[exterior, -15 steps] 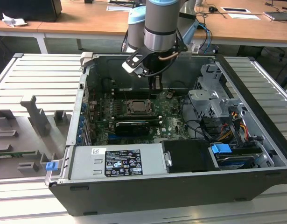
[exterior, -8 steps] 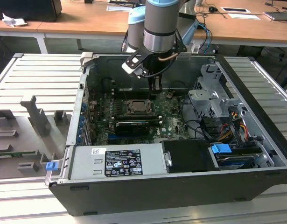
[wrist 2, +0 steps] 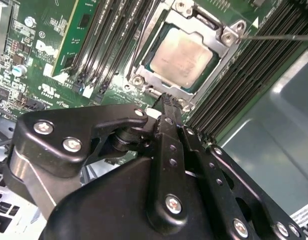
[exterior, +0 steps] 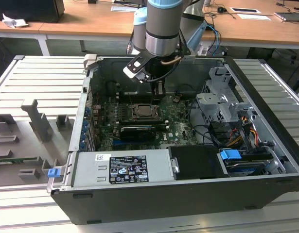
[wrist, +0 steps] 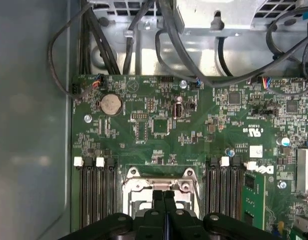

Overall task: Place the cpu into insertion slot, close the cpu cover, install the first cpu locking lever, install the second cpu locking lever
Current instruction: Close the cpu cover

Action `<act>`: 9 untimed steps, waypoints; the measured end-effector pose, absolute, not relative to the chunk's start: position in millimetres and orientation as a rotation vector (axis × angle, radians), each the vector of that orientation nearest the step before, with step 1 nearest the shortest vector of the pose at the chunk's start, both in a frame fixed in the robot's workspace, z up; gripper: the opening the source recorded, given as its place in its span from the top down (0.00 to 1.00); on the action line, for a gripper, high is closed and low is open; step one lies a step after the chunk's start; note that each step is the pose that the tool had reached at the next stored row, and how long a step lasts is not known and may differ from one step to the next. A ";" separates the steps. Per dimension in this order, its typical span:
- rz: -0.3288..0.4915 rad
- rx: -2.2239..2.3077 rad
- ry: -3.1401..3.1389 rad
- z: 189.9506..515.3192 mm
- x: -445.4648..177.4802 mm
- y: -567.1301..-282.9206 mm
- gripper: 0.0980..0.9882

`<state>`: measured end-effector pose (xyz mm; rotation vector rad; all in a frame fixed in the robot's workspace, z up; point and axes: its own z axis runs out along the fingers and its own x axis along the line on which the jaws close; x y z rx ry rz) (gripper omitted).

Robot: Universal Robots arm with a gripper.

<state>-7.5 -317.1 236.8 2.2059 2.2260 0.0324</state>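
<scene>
The cpu [wrist 2: 181, 54] lies flat in the insertion slot [exterior: 142, 111] on the green board, its pale metal top showing. The silver cpu cover [wrist 2: 220, 59] lies down around it, framing the chip. From the socket's corner a thin metal lever rod [wrist 2: 279, 36] runs out over the memory slots. My gripper [wrist 2: 166, 100] is shut with nothing between its black fingers. It hangs just above the socket's edge, tips pointing down at the silver rim [wrist: 138, 184]. In the exterior view the gripper [exterior: 158, 90] sits inside the open case, slightly behind the socket.
Black memory slots [wrist: 96, 190] flank the socket on both sides. A long black graphics card [exterior: 137, 131] lies in front of it. The grey power supply [exterior: 122, 167] fills the case front. A drive cage [exterior: 219, 99] and loose cables [exterior: 207, 131] crowd the exterior view's right.
</scene>
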 end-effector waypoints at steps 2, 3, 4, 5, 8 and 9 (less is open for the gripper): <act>0.033 2.203 2.229 236.6 -12.7 -317.0 0.99; 0.033 2.202 2.230 236.6 -14.5 -317.0 0.99; 0.032 2.200 2.232 236.6 -16.9 -317.0 0.99; 0.033 2.199 2.233 236.5 -18.2 -317.0 0.99; 0.033 2.199 2.233 236.5 -22.3 -317.0 0.99; 0.033 2.199 2.233 236.5 -24.6 -317.0 0.99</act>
